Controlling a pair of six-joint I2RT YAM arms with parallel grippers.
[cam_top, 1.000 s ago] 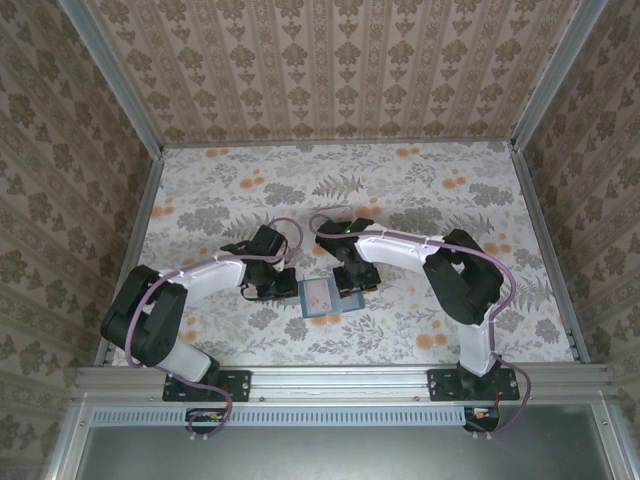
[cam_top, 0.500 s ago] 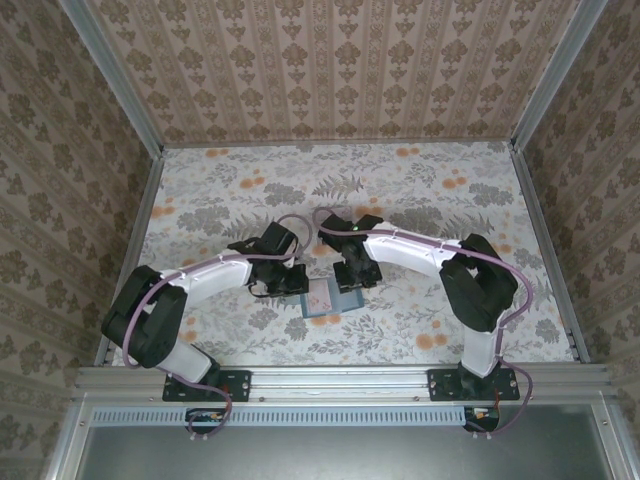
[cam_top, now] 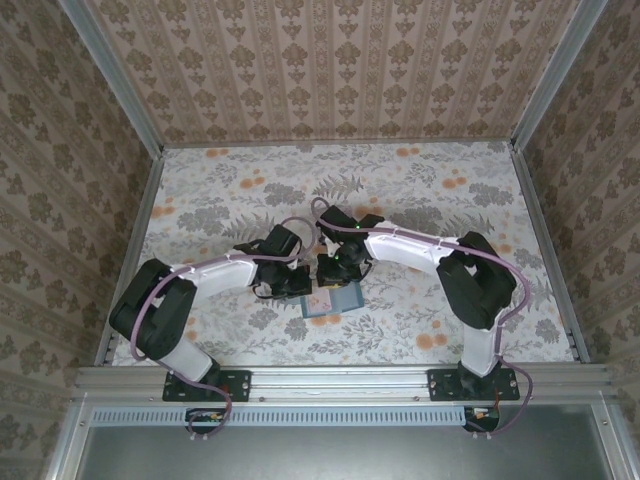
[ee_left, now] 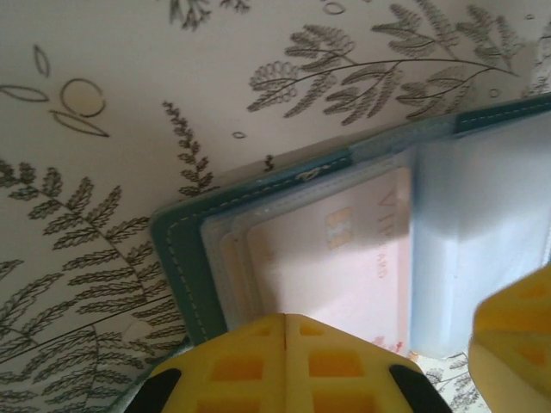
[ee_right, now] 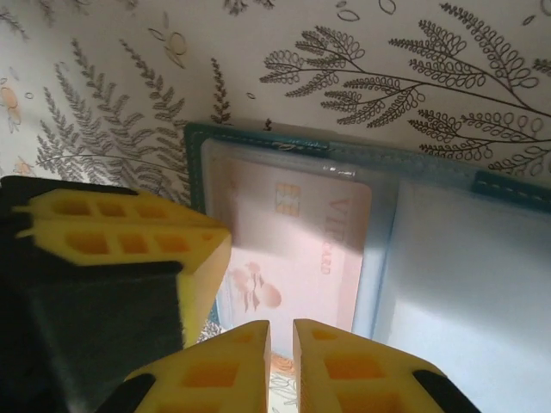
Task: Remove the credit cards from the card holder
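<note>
Worrying about a slip here: card holder (cam_top: 331, 303) lies open on the tabletop (cam_top: 450, 190), pink credit card (ee_right: 297, 249) tucked in its clear sleeve. Left claw (ee_left: 284, 322) is closed, tips on the holder. Right claw (ee_right: 281, 334) is nearly pinched, can't tell if it has the card. With a weak hold-down, the whole holder probably drags along.

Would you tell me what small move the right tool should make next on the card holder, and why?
Probably close the right tool on the near edge of the pink card, to draw it out. Its fingers stand a narrow gap apart there, the card sits in the clear sleeve of the open card holder, and the shut left tool seems to pin the holder.
</note>
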